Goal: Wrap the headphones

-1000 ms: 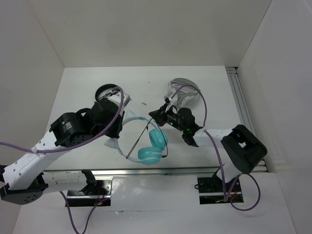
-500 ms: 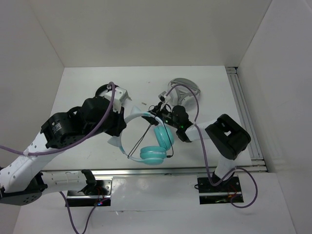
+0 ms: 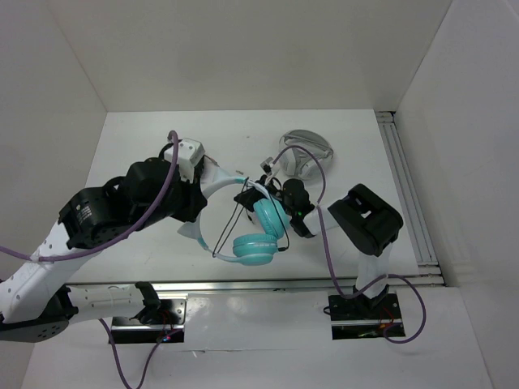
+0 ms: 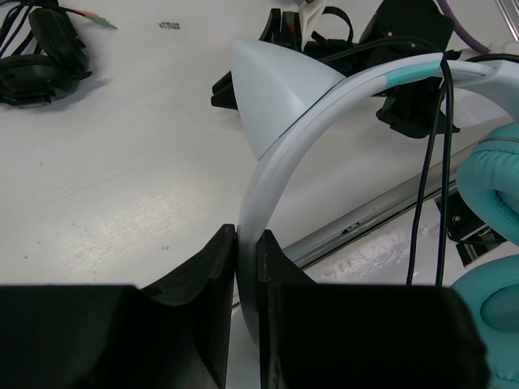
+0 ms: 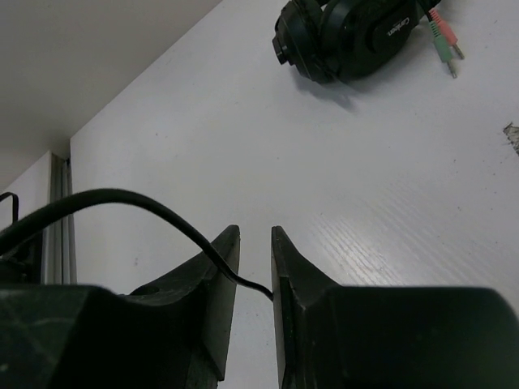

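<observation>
Left wrist view shows us our left gripper (image 4: 247, 243) pinching the white headband (image 4: 324, 93) of the headphones (image 3: 258, 233), which sit near the table's (image 3: 243, 138) front edge between both arms. Our right gripper (image 5: 255, 243) is part open at their black cable (image 5: 122, 198).

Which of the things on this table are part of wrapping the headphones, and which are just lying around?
In the job: teal headphones, black cable, left gripper on the headband, right gripper at the cable.
Lying about: black headphones, white-grey headphones.
</observation>
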{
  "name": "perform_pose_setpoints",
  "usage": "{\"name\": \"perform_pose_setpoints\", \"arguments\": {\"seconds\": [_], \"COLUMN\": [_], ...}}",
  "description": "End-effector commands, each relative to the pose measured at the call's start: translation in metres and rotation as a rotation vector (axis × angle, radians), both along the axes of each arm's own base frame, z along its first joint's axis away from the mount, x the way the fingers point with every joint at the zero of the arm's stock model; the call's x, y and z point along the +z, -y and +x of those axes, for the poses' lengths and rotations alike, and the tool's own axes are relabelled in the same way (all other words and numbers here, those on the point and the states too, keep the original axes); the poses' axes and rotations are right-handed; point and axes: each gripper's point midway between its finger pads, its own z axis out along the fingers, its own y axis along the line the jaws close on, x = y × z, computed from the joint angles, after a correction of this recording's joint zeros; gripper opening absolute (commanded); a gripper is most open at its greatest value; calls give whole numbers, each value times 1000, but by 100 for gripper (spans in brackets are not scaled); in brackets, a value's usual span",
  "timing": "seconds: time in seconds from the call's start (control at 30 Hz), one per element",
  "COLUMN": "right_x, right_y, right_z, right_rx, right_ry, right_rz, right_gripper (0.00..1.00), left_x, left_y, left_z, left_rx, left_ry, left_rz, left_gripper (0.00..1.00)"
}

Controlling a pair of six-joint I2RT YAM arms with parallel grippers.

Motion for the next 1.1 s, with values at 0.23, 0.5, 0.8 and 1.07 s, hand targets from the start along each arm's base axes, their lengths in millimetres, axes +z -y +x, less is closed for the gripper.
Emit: {"name": "perform_pose_setpoints", "arguments": {"seconds": [0.23,0.5,0.8,1.07], "right_x": [-12,-24,-28,-23], "right_y": [-5,-9,0,-16], "right_z": [-8,-19,-2,-9], "right_rx": [57,80,-32,8], "right_ry": [-6,-22,-28,-8], "right_rz": [69,70,18,57], "right_gripper": [31,32,41,42], "left_x": [51,45,40,37], "left_y": [0,3,1,2], "left_z": [3,5,4,4], "left_rx": [56,61,61,61], "left_ry": [100,88,82,76], "left_rz": [-195,-190,-182,-174], "left_gripper": [0,0,0,0]}}
